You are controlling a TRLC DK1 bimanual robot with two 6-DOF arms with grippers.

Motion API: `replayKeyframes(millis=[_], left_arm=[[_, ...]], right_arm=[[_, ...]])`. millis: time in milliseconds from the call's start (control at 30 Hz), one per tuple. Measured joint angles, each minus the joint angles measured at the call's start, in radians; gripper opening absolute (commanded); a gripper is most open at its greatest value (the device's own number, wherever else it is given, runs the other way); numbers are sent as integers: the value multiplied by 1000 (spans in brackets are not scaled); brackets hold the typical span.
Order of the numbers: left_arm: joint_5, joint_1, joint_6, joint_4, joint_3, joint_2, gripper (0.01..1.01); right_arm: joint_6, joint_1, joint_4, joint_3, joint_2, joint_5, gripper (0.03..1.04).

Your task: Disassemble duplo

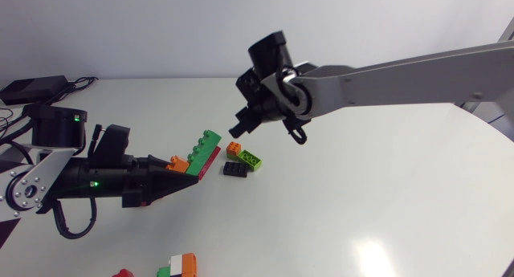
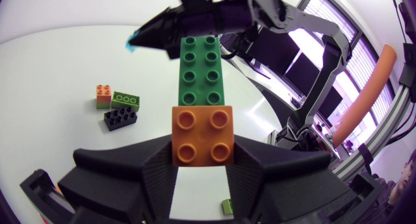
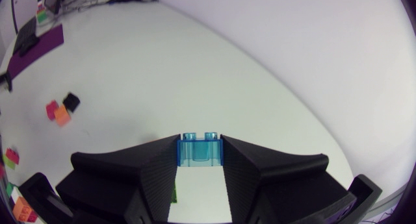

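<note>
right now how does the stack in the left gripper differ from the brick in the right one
The stack in the left gripper is several joined bricks, orange and green showing; the blue brick in the right gripper is one piece. The stack is opaque and juts far ahead of its gripper; the blue brick is see-through and barely pokes out. Both are clamped from two sides.

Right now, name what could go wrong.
The right end effector, shut on a translucent blue brick, sits close to the green brick's far end; they could collide. The left end effector grips at the orange brick, so the green brick overhangs and might pry off and fall.
</note>
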Motion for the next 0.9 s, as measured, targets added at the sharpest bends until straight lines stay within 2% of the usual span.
replayKeyframes(millis=[133,267,367,500,667,733,800,900], left_arm=[[0,7,0,0,0,-9,236],[0,8,0,0,0,-11,236],[0,8,0,0,0,-12,236],[0,8,0,0,0,-16,236],[0,8,0,0,0,-21,236],[4,16,0,0,0,-25,234],[25,40,-1,0,0,-27,234],[81,90,-6,0,0,-27,234]], right_arm=[[-5,-27,-61,44,123,-13,331],[-5,-54,-102,81,165,-28,344],[-5,-63,-126,115,174,-35,498],[-5,-63,-141,150,190,-38,867],[-5,-64,-148,155,200,-56,990],[-6,-66,-144,154,195,-69,992],[-8,-76,-138,139,179,-134,992],[-7,-116,-72,65,105,-379,992]])
